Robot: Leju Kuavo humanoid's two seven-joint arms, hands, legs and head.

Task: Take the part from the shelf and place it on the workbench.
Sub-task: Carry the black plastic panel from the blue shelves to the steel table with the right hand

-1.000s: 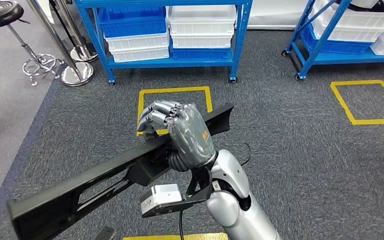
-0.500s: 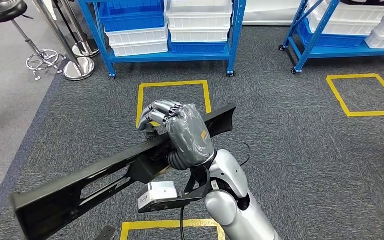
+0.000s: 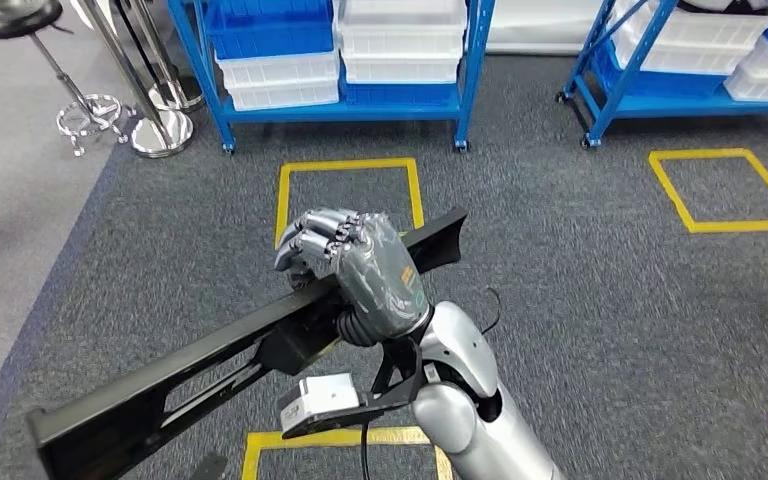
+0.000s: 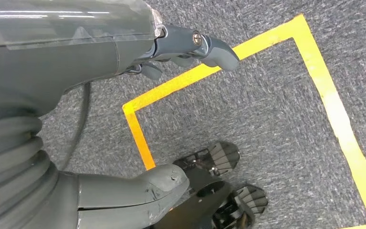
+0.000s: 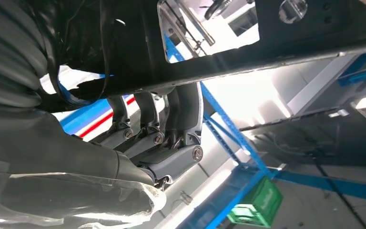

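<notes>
A: Grey plastic sheeting covers the right hand (image 3: 355, 270), and its fingers are wrapped tight over the top edge of the long black metal part (image 3: 210, 365), which it holds off the floor near the middle of the head view.

B: How does that part lie?

A: Slanted. One end points toward 2 o'clock, just past the hand; the longer stretch, with its slotted cut-outs, runs down toward 8 o'clock and reaches the lower left corner. In the right wrist view the fingers (image 5: 157, 129) hook round the part's dark bar.

B: And the left hand?

A: The left hand (image 4: 124, 57) hangs over the floor with nothing in it; its dark fingers (image 4: 214, 47) are slightly bent and apart.

B: What lies around them?

A: Dark grey carpet (image 3: 580, 300) marked with yellow tape squares: one (image 3: 348, 195) just beyond the hand at 12 o'clock, another (image 3: 725, 188) at 2 o'clock. Farther off at 12 o'clock stands a blue metal shelf rack (image 3: 335, 108) carrying blue and white plastic bins (image 3: 400, 40), with a second blue rack (image 3: 660, 90) at 1 o'clock. At 10 o'clock, on paler floor, are a black round stool on a chrome base (image 3: 35, 50) and chrome stanchion feet (image 3: 160, 130).
</notes>
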